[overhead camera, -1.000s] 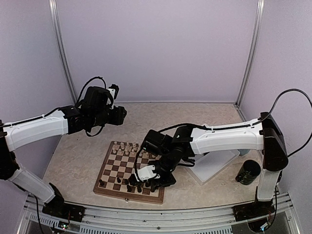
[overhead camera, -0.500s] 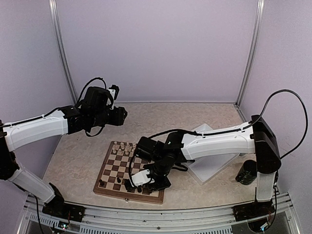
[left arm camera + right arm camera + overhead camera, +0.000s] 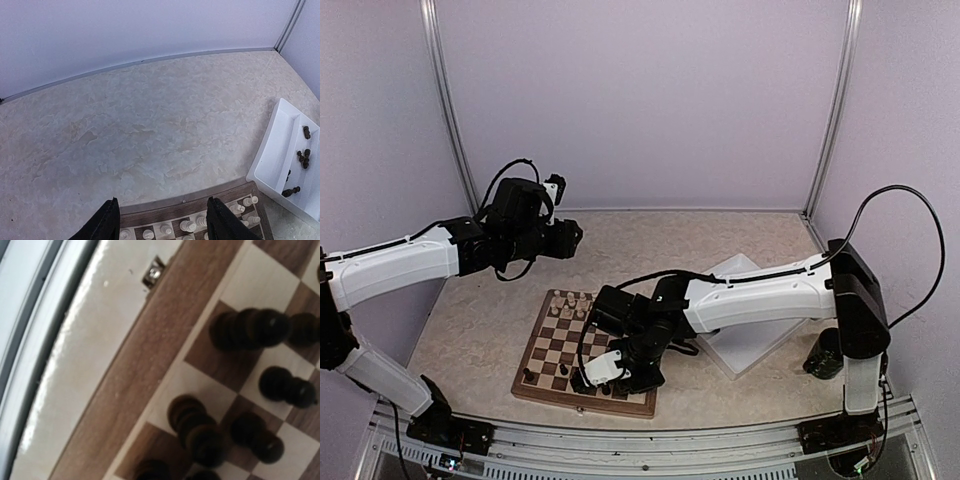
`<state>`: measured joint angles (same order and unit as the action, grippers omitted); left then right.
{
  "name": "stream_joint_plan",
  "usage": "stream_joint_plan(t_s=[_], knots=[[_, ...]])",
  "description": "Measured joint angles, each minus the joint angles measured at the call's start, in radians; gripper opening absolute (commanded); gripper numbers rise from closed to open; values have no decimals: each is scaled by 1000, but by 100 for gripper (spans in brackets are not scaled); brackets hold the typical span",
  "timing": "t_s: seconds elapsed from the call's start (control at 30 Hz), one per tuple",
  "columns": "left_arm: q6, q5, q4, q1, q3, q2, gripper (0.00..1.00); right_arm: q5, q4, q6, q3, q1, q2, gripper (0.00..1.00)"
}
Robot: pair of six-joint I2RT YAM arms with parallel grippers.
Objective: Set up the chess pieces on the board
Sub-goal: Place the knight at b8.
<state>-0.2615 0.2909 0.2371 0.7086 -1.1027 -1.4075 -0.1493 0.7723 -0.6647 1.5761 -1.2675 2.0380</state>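
Top external view: the right pincer (image 3: 592, 375) had been carried toward 9 o'clock, low over the board (image 3: 560, 398) at its 6 o'clock rim, among dark pieces (image 3: 247, 330). Its grip could not be told. A placement there was judged near. The left pincer (image 3: 161, 202) was held wide and empty.

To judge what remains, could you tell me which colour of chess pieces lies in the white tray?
The dark pieces: several lie in the white tray, whereas the cream pieces visible stand on the board.
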Motion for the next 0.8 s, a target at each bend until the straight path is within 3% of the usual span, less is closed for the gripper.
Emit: stream_joint_plan(t_s=[0.8], knots=[[0,-3,19,15,0,-1,59,4,-3,-1,13,-9,9,28]])
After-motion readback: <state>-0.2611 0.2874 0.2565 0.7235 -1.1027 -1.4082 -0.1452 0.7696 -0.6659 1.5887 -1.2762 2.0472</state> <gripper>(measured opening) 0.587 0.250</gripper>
